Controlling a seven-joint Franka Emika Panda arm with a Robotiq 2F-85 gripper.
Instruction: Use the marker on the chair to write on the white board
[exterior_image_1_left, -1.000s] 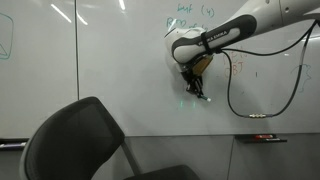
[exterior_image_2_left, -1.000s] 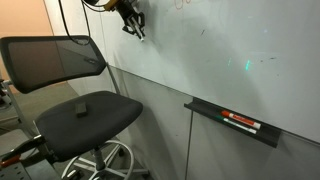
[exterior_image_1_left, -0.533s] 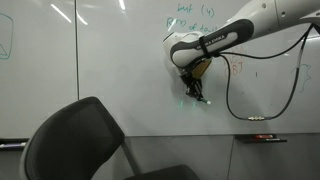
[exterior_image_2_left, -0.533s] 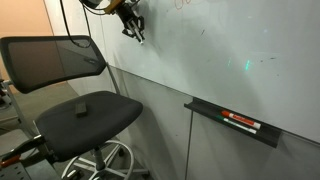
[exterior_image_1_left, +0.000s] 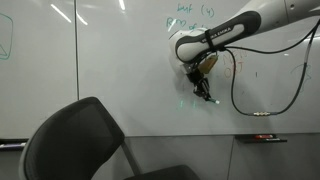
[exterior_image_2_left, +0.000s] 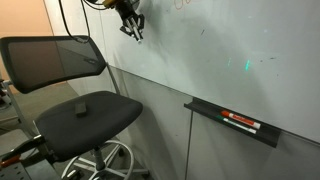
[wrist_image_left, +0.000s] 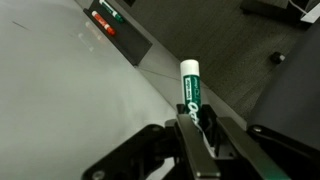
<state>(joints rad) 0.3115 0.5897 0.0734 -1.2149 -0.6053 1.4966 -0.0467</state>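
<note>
The hand is closed on the marker, in the upper middle of an exterior view, close to the board. The marker's long axis runs out of the fingers, down and right. Whether its tip touches the board, I cannot tell. The chair stands lower left, well apart.

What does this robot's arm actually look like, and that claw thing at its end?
The smooth white arm is a rounded tube with bulging joints. A black strip with pale lettering, too small to read, runs along one segment. A thin black cable hangs from it in a loop. The black, blocky gripper at its end has flat dark fingers, seen in the wrist view.
</note>
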